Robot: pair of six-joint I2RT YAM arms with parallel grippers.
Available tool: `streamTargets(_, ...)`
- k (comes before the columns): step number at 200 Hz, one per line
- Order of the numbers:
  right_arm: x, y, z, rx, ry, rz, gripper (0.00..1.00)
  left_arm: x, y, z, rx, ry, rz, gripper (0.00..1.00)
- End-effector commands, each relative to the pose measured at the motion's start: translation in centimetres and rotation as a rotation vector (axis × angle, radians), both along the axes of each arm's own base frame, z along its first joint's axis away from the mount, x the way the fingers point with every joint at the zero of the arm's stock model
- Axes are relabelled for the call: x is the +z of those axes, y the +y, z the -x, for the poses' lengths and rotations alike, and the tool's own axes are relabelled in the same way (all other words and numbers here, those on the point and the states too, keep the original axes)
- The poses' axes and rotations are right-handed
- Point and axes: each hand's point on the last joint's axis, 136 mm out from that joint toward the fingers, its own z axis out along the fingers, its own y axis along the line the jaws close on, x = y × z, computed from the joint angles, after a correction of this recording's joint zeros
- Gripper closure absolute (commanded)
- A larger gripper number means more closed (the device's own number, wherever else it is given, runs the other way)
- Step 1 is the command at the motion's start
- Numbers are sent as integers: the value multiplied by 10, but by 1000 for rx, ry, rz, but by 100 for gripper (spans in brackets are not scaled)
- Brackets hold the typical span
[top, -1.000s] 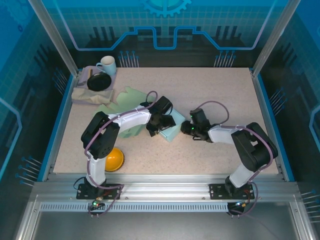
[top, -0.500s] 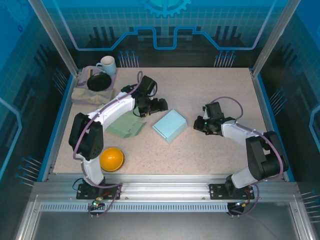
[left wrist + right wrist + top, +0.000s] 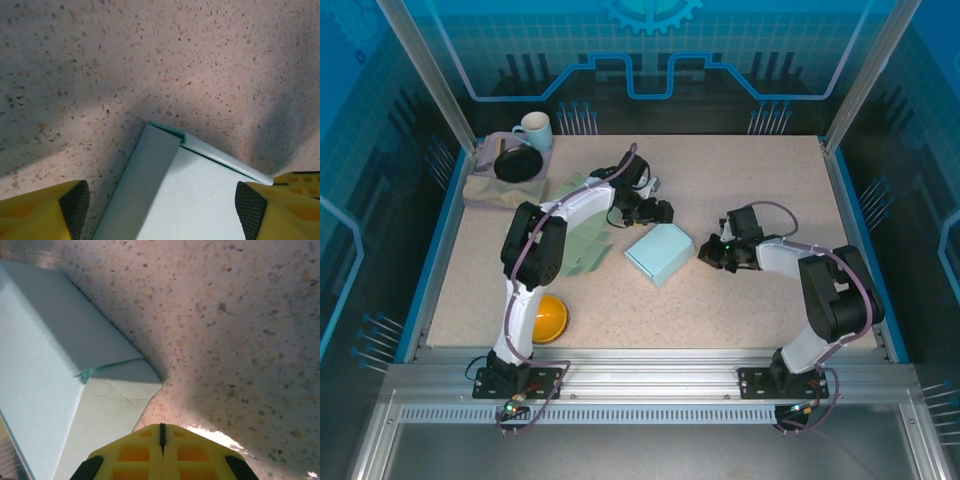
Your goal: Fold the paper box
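The paper box (image 3: 660,252) is light teal and lies closed on the speckled table mid-scene. My left gripper (image 3: 658,213) hangs over its far corner. In the left wrist view that gripper (image 3: 162,207) is open, with the box (image 3: 190,195) showing between the two black pads (image 3: 75,205), which do not press on it. My right gripper (image 3: 706,256) is just right of the box. In the right wrist view its yellow fingers (image 3: 161,437) are shut on nothing, close to the box (image 3: 45,360) and a paler end flap (image 3: 110,405).
Flat green paper sheets (image 3: 575,248) lie left of the box under the left arm. An orange bowl (image 3: 546,318) sits at the near left. A cup (image 3: 533,130) and a black bowl (image 3: 518,163) rest on a folded cloth (image 3: 490,190) at the far left corner.
Both grippers drew away from the box and have come back beside it. The right gripper has shut. The left jaws have narrowed a little.
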Motion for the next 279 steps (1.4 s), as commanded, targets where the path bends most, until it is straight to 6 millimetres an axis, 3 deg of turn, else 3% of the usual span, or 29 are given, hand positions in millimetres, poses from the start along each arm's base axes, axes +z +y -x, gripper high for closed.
streamTargets(1, -2, 0, -9, -16, 1, -42, 100, 12, -20, -2, -54, -42, 70, 20)
streamTargets(109, -17, 3, -26, -20, 11, -67, 100, -27, -45, 37, -126, 65, 67, 22)
streamTargets(183, -22, 12, -33, 17, -22, -118, 100, -29, -127, 120, -270, 200, 231, 25)
streamTargets(212, -24, 10, -32, 9, -18, -119, 100, -23, -143, 138, -293, 224, 260, 25)
streamTargets(236, -22, 3, -31, -18, -14, -114, 100, -19, -130, 124, -232, 197, 220, 25)
streamTargets(279, -1, -11, -35, -35, -44, -63, 100, -4, -52, 54, 35, 94, 100, 23)
